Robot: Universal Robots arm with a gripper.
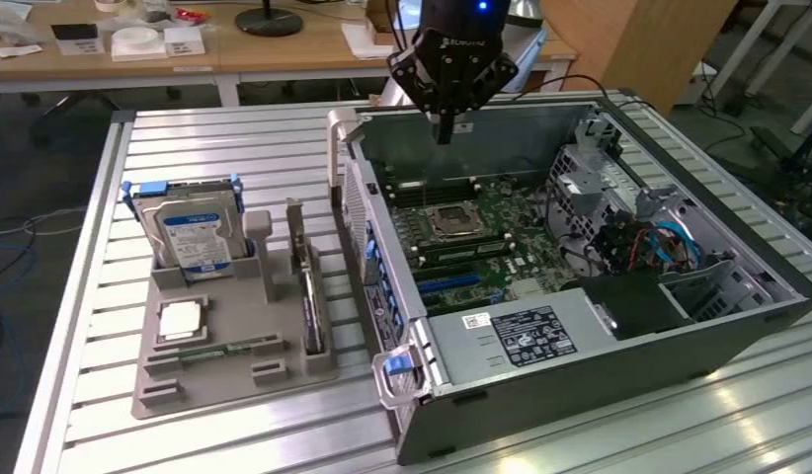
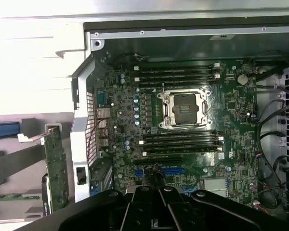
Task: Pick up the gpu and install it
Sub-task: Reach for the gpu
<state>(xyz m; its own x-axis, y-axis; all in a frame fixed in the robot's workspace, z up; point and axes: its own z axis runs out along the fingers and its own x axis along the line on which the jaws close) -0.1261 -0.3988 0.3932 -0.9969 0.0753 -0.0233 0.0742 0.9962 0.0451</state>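
— GPU (image 1: 308, 306), location?
— On edge in the grey holder (image 1: 202, 370), at the exterior view's left of the case (image 1: 578, 385); long axis near-to-far. My gripper (image 1: 445, 133), clenched on nothing, hangs far-right of it.

The gpu (image 1: 306, 296) stands on its long edge in a slot of the grey holder (image 1: 208, 370), upright rather than flat, with nothing touching it. In the exterior view it reads as a thin dark slab running from twelve to six o'clock. It sits at about nine o'clock from the open computer case (image 1: 670, 326), near the case's wall but apart from it. In the wrist view the gpu (image 2: 55, 168) shows its green circuit board, dotted with small components.
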